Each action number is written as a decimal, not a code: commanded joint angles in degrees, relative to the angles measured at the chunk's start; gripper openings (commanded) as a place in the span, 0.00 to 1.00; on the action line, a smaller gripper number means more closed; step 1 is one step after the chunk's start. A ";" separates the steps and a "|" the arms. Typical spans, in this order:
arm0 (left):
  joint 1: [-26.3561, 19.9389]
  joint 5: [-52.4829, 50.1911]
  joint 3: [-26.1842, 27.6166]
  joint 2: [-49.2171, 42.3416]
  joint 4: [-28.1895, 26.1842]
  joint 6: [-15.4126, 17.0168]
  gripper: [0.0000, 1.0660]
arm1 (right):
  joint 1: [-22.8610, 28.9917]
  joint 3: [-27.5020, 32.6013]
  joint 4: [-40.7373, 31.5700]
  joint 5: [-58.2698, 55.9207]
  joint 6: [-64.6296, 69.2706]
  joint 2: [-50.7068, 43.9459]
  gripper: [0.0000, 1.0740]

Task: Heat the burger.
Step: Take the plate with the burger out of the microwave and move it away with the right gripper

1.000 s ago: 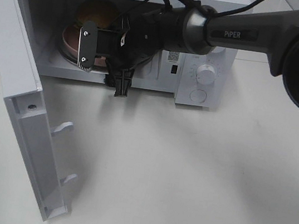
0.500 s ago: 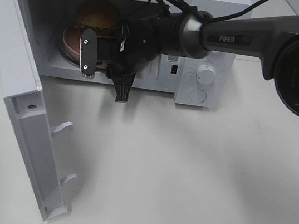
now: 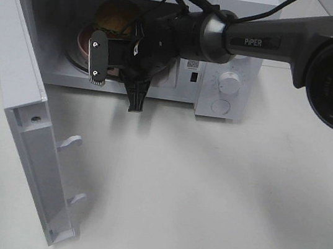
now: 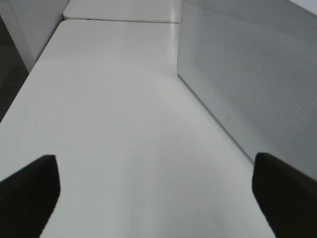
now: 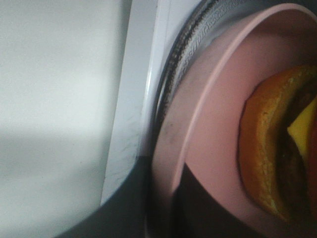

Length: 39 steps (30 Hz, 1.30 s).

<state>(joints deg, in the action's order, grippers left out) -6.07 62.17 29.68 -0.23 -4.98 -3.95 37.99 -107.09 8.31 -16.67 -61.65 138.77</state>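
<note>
The burger (image 3: 115,15) sits on a round pink plate (image 3: 83,41) inside the open white microwave (image 3: 229,84), on its glass turntable. My right gripper (image 3: 101,58) reaches into the oven's mouth at the plate's near rim. Up close, in the right wrist view, the pink plate's rim (image 5: 208,84) runs down between the two dark fingers, which are shut on it, and the burger's (image 5: 267,148) bun edge and yellow cheese show beside them. My left gripper (image 4: 158,198) hangs open over bare table with nothing between its fingers, and it is out of the exterior high view.
The microwave's door (image 3: 23,116) stands swung open toward the front left, latch hooks facing right. Two dials (image 3: 228,82) sit on the control panel at the right. A perforated white panel (image 4: 247,74) rises beside my left gripper. White table (image 3: 205,199) spreads in front.
The right gripper's fingers have closed at the plate's rim. The plate and the burger have shifted a little to the right inside the microwave. The left arm has not moved.
</note>
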 commanded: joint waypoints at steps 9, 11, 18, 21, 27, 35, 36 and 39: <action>-0.23 -0.92 -0.11 -1.03 0.06 0.34 0.92 | 0.86 0.00 0.63 -4.98 -0.23 -1.66 0.00; -0.23 -0.92 -0.11 -1.03 0.06 0.34 0.92 | 0.97 0.00 0.63 -4.98 -0.23 -2.18 0.00; -0.23 -0.92 -0.11 -1.03 0.06 0.34 0.92 | 1.66 1.32 1.49 -4.41 0.00 -3.72 0.00; -0.23 -0.92 -0.11 -1.03 0.06 0.34 0.92 | 1.89 3.32 1.49 -2.75 0.00 -4.81 0.00; -0.23 -0.92 -0.11 -1.03 0.06 0.34 0.92 | 1.89 8.37 3.38 2.58 0.00 -8.02 0.00; -0.23 -0.92 -0.11 -1.03 0.06 0.34 0.92 | 1.89 15.36 3.44 7.56 0.00 -12.20 0.00; -0.23 -0.92 -0.11 -1.03 0.06 0.34 0.92 | 1.89 17.13 3.44 9.05 0.00 -13.12 0.00; -0.23 -0.92 -0.11 -1.03 0.06 0.34 0.92 | 1.89 20.45 3.44 11.97 0.00 -14.90 0.00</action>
<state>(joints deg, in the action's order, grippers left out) -6.07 62.17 29.68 -0.23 -4.98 -3.95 39.76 -87.38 10.77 -10.31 -61.54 126.39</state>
